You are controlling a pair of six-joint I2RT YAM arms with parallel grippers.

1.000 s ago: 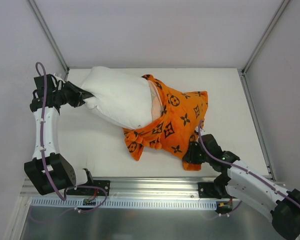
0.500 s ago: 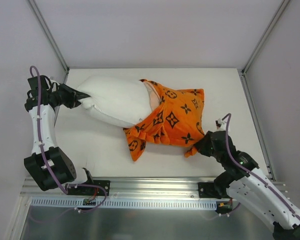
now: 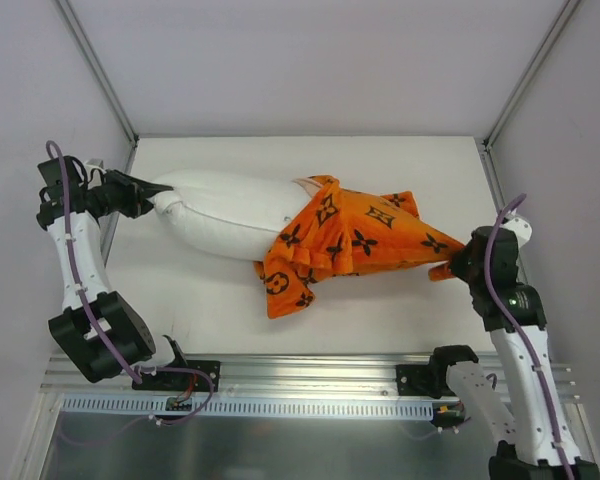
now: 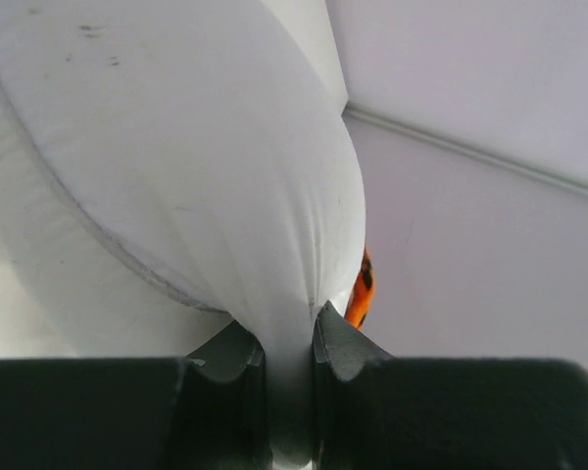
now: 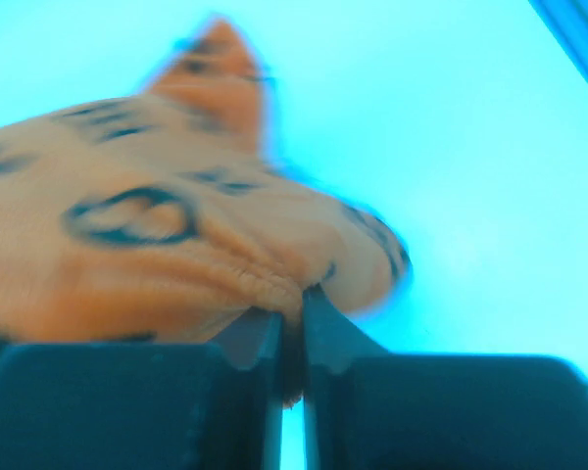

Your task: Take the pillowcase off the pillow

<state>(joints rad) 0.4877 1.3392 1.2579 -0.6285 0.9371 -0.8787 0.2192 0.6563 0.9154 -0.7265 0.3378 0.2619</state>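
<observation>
Seen from above, the pillow (image 3: 220, 208) lies across the worktop (image 3: 210, 295) with its right end inside the pillowcase (image 3: 365, 240). The left tool (image 3: 148, 190) is clamped on the pillow's left corner. The right tool (image 3: 456, 268) pinches the pillowcase's right tip, and the fabric is stretched out towards it.

In the left wrist view, 2 fingers (image 4: 338, 348) are closed on white pillow fabric, with a sliver of orange behind.

The right wrist view is blue-tinted and blurred. There the jaws grip a fold of orange cloth.
</observation>
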